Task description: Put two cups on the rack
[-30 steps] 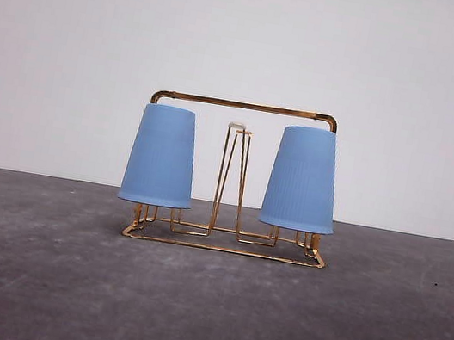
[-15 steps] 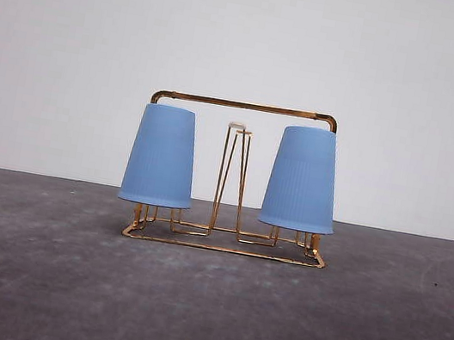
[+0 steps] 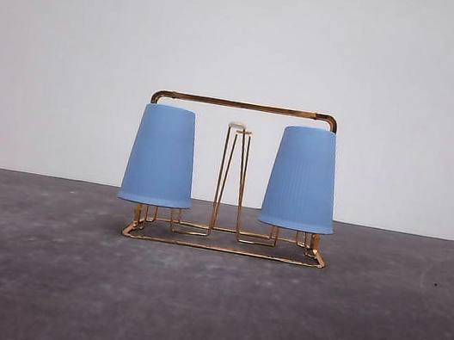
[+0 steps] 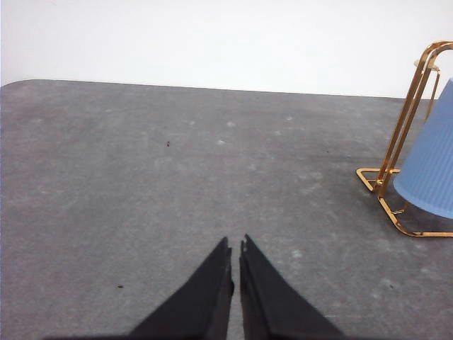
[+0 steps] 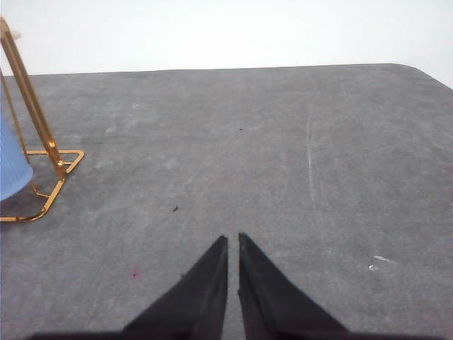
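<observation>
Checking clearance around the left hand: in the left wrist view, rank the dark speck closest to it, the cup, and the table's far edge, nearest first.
1. Dark speck, on the table just beside the left hand.
2. Cup, on the rack, further ahead.
3. Table's far edge, by the wall.

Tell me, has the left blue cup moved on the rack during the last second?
No. The left cup sits inverted at the same spot, its top just below the rack's handle bar, as before.

The front camera looks low and level across the bench (image 3: 204, 306) at the rack (image 3: 245, 106). Both wrist cameras angle down close over the bench, each catching one rack end.
</observation>
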`<state>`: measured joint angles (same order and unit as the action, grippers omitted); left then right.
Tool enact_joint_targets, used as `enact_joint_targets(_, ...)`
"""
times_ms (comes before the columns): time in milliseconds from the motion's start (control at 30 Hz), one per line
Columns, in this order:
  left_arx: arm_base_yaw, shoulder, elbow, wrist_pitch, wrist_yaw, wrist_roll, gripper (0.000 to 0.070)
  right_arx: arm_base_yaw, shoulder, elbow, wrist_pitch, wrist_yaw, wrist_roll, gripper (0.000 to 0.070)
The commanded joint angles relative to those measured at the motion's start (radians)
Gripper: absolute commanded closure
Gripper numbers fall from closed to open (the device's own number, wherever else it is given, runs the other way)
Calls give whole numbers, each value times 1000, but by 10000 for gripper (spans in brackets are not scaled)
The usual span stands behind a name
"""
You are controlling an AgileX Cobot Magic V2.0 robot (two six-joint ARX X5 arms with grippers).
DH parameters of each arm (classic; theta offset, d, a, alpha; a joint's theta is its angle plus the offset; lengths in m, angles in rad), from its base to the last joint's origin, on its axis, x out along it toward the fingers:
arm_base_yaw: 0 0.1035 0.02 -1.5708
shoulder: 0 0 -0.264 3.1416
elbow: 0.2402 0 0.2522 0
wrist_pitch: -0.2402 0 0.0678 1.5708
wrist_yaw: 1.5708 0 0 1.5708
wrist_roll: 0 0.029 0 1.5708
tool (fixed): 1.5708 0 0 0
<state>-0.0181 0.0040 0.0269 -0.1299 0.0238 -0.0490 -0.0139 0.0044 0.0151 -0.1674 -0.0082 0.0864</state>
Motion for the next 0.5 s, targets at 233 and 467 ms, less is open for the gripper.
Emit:
enact_joint_targets(233,-2,-1,-14,12,-2,-8,700,0,-1,-3,12,0,11,675)
enact_joint_targets(467,-2,-1,-14,12,-2,-8,700,0,-1,-3,12,0,11,675)
